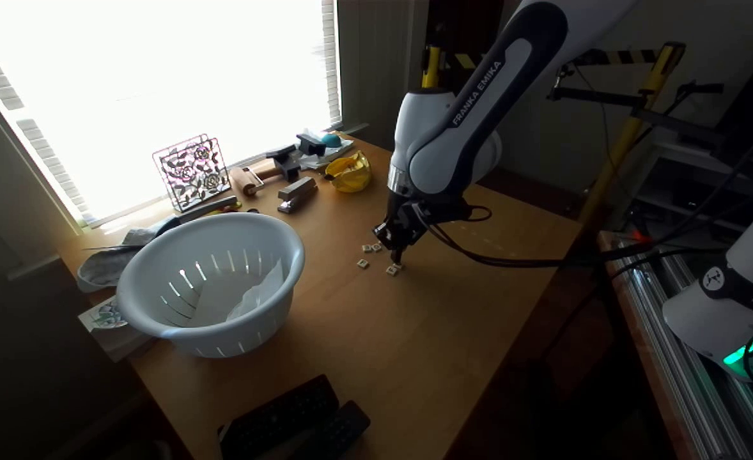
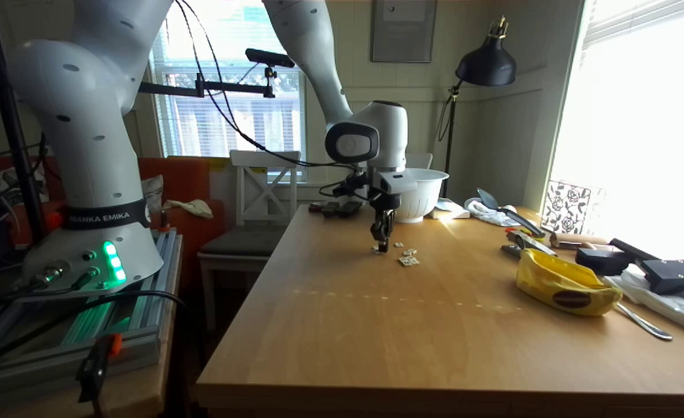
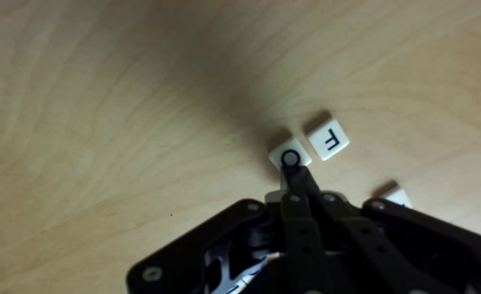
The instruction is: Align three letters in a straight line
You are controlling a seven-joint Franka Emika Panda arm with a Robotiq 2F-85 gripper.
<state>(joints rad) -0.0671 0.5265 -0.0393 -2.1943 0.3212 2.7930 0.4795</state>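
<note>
Gripper [image 3: 299, 175] looks pressed together, overlapping O tile [image 3: 290, 153]. In wrist view, F tile [image 3: 328, 139] is just off O, 2 o'clock-ish.

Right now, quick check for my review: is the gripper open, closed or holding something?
Gripper: closed, nothing seen in its grasp; in the wrist view it partly covers the O tile.

Wood tbl [image 2: 377, 342] is carrying several small white letter tiles [image 1: 363, 263], F tile [image 3: 326, 143] lying just beside O tile [image 3: 288, 147]; pale colander [image 1: 252, 329] & dark items [image 1: 280, 409] are sitting there, grey stapler [image 1: 297, 188] resting nr yellow pouch [image 2: 562, 284].
</note>
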